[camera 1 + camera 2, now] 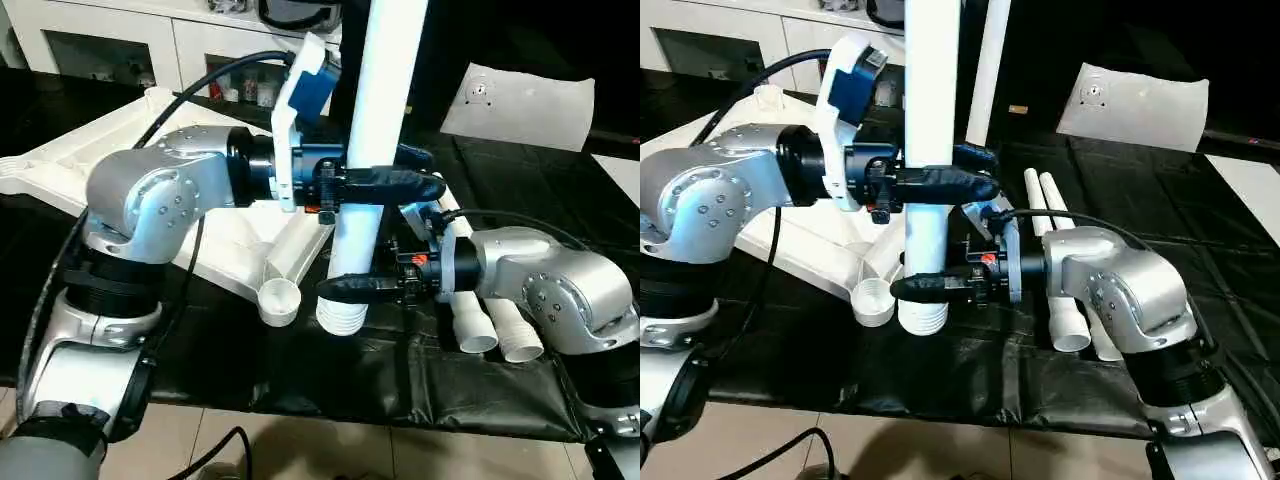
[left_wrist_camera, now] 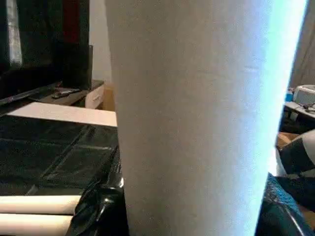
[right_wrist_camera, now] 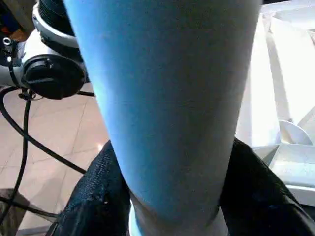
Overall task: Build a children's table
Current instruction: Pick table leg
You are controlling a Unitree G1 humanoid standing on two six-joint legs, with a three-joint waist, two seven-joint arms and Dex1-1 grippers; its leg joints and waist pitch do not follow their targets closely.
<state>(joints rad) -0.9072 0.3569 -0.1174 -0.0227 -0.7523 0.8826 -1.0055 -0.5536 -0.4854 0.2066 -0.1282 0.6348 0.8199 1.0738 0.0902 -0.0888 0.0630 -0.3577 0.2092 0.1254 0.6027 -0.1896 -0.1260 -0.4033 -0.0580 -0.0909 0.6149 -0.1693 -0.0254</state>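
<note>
While both hands — L hand (image 1: pixel 385 185), R hand (image 1: pixel 360 288) — clamp upright leg (image 1: pixel 375 90), tabletop (image 1: pixel 110 140) beside.

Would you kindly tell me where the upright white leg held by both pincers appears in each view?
Left eye: upright leg, centre, threaded end low.
Right eye: left of centre.
Left wrist: broad white column.
Right wrist: bluish column.
Shared landmark: tabletop's round corner socket, also, beside its threaded end.

Both grippers (image 1: pixel 940 183) (image 1: pixel 930 288) clamp the upright leg (image 1: pixel 931 100) beside the tabletop (image 1: pixel 830 250).

One tabletop (image 1: pixel 90 160), four legs (image 1: pixel 375 130)
</note>
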